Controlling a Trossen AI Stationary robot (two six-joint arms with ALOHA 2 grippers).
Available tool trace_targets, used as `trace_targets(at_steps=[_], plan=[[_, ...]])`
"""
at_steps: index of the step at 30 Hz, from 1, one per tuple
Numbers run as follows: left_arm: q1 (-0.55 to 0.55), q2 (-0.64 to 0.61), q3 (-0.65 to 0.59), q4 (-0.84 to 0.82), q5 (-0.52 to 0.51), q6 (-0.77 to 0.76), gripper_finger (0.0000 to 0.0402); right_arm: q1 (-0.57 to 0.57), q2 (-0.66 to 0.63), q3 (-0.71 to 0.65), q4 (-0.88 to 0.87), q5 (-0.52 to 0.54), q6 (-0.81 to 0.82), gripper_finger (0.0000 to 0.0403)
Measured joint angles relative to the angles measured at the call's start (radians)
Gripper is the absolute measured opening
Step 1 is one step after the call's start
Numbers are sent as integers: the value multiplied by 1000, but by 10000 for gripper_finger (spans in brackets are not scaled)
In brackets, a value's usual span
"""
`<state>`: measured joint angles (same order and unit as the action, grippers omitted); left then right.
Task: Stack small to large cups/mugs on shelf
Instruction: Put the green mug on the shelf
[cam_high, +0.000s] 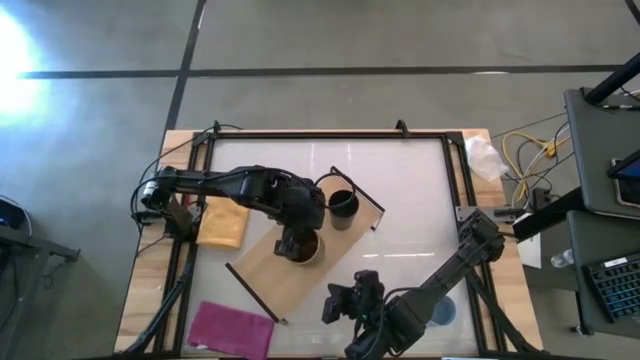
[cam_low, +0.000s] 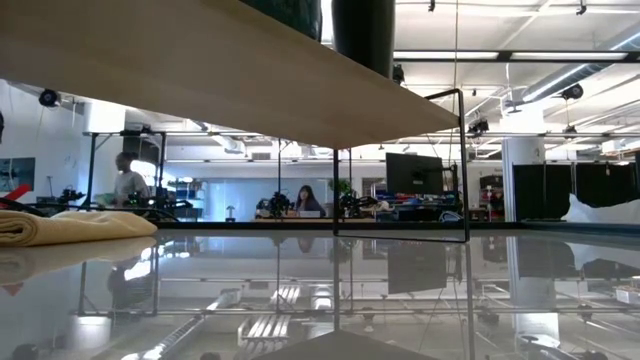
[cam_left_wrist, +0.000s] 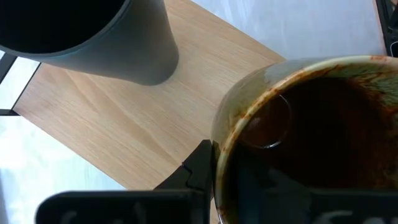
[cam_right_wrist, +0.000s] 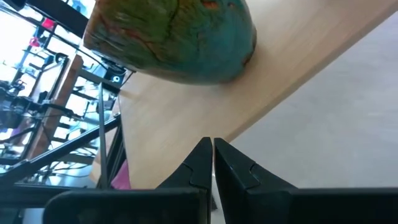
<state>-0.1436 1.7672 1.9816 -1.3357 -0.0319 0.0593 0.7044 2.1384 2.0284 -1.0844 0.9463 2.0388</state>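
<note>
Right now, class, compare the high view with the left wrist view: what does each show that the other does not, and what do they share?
Only the high view shows the right gripper near the table's front edge, the orange cloth and the magenta cloth.

Only the left wrist view shows the brown mug's glossy dark inside and one finger against its rim.

Both show the black cup and the brown mug standing on the shelf.

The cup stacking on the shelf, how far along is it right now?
Partly done. The black cup and the brown mug both stand on the shelf, side by side, not nested. In hand: the left gripper is at the brown mug's rim. Left: stacking them. The right gripper waits shut near the shelf's edge.
</note>
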Motion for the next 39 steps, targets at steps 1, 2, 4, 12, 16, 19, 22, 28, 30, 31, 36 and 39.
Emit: trace_targets(at_steps=[1,2,4,12,16,19,22,28,30,31,36,39], plan=[[0,0,0,0,1,0,23,0,0,-2,3,0,-1,8],[0,0,-1,0,1,0,25,0,0,-3,3,0,-1,8],[2,0,-1,2,5,0,31,0,0,-4,3,0,-2,9],[4,0,-1,38,34,-2,40,-1,-4,-4,0,24,-8,9],[6,0,-1,38,38,-1,40,-3,-5,-4,-1,24,-8,9],[10,0,-2,40,38,0,41,-5,-5,-4,-1,24,-8,9],[13,0,-2,52,20,13,41,-6,-5,-4,-1,24,-8,9],[15,0,-2,77,-30,37,45,-6,-5,-4,-1,23,-8,9],[15,-2,-2,76,-31,53,54,-6,-5,-4,-1,23,-8,9],[15,-2,-2,74,-30,55,60,-6,-5,-4,-1,23,-8,9],[18,-2,-2,62,-27,54,91,-6,-5,-4,-2,22,-8,9],[20,-2,-2,63,-27,54,103,-6,-5,-4,-2,21,-8,9]])
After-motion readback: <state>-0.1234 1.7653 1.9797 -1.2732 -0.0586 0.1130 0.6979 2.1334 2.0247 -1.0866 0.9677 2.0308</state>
